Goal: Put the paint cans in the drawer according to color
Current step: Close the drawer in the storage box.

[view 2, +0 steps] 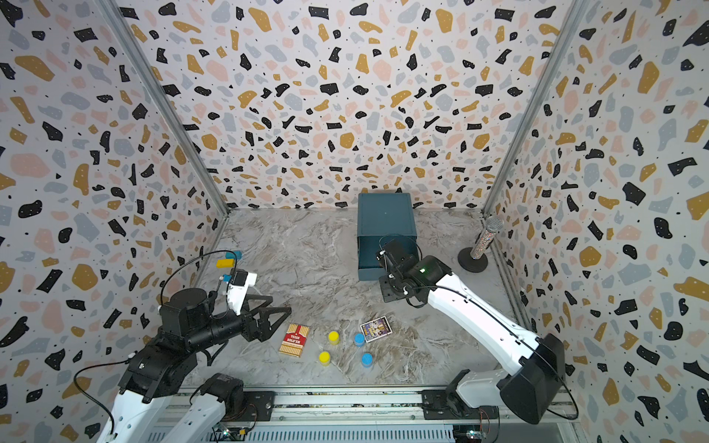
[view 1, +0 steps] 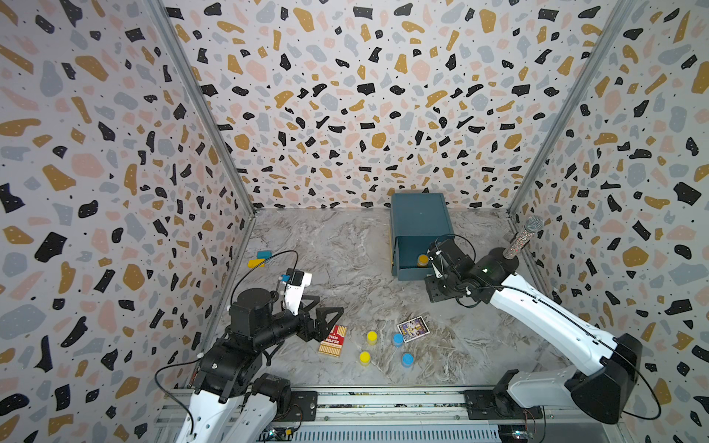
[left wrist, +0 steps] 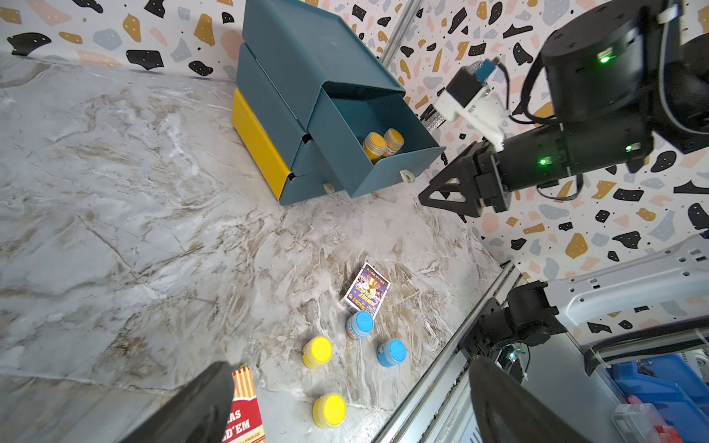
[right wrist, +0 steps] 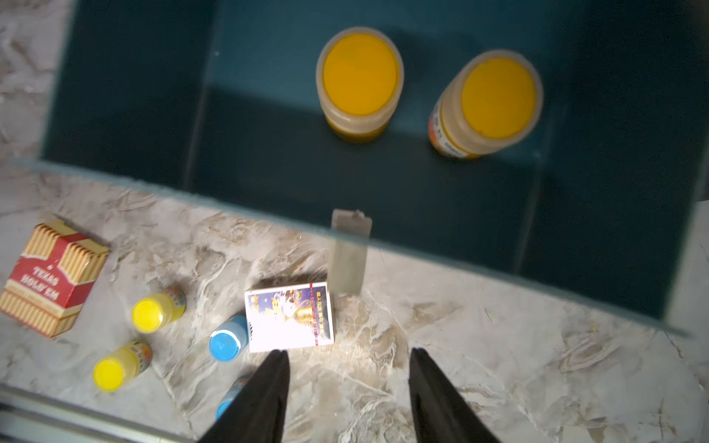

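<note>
Top views: dark teal box-shaped chest of 3 stacked drawers [view 1: 418,214] stands at the back of the grey marbled worktop [view 1: 337,245]. Its top drawer [view 1: 410,274] is open, with 1 small orange-topped paint pot [view 1: 422,261] visible inside. The right arm's wrist hangs over the drawer front, so the right jaws can't be read here. 2 yellow-topped paint pots [view 1: 371,336] [view 1: 365,357] and 2 light-blue-topped paint pots [view 1: 398,339] [view 1: 407,359] stand on the worktop near the front, between a red cardboard card box [view 1: 333,340] and a purple card box [view 1: 413,328]. Left jaws are apart and empty, near the red box.

Left wrist: the top drawer holds 2 orange pots [left wrist: 374,145] [left wrist: 394,141], upright and side by side near the front. Right jaws are apart and empty, beside the drawer front. The 4 other pots stand upright on the worktop. Left jaws are wide apart with nothing between.

Right wrist: blurry. 2 orange pots sit in the drawer, apart from each other. A pale pull tab [right wrist: 349,253] hangs on the front. Right jaws are apart and empty, over bare worktop in front of the drawer, near the purple box.
</note>
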